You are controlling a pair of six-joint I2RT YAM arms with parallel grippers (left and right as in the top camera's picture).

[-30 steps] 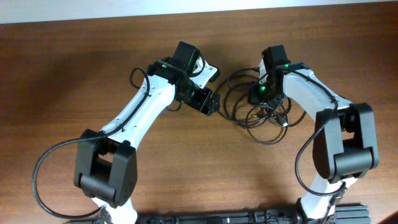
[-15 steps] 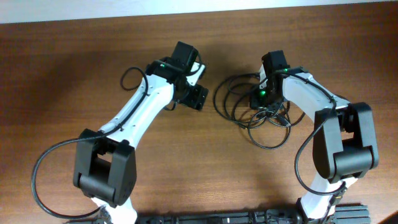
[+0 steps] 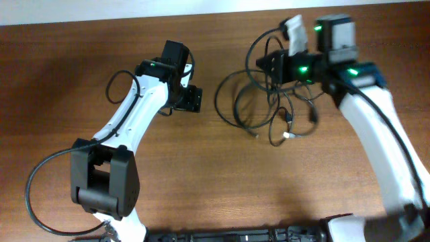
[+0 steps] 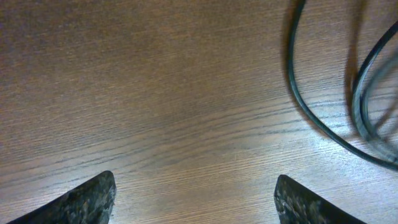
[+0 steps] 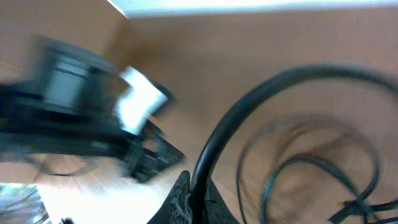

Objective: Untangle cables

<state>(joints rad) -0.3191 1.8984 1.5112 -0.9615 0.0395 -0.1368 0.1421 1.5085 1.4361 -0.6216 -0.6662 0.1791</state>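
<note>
The right hand (image 5: 189, 196), at 1 o'clock over the table (image 3: 201, 181), pinches one strand of the cables (image 3: 279, 101); the left hand (image 4: 196, 199), at 11 o'clock, gapes wide.

The thin flexible cables (image 3: 269, 101) are black. The flat wooden surface (image 3: 201, 181) is warm brown with fine darker grain lines. Both robot arms (image 3: 131, 117) are white with black joints.
</note>
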